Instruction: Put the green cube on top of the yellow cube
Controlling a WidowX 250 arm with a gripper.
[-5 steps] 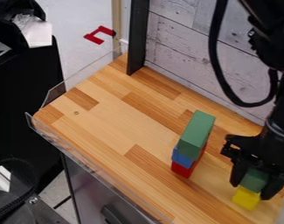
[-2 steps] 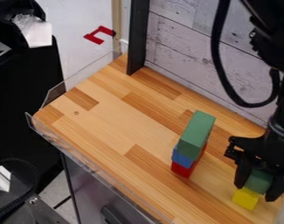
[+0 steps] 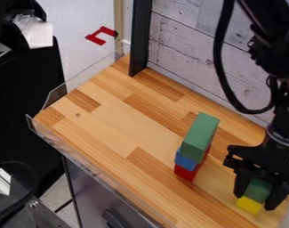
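Observation:
At the lower right of the camera view, the black gripper hangs down with a finger on either side of the green cube, shut on it. Directly below the green cube is the yellow cube, standing on the wooden table. The green cube covers the upper part of the yellow one; whether the two touch cannot be told.
Left of the gripper stands a stack: a long green block over a blue block and a red block. The wooden table has a clear plastic rim along its left side, and a plank wall runs behind.
The gripper and green cube shifted slightly right, then back left and a little lower, now covering more of the yellow cube. The block stack has not moved.

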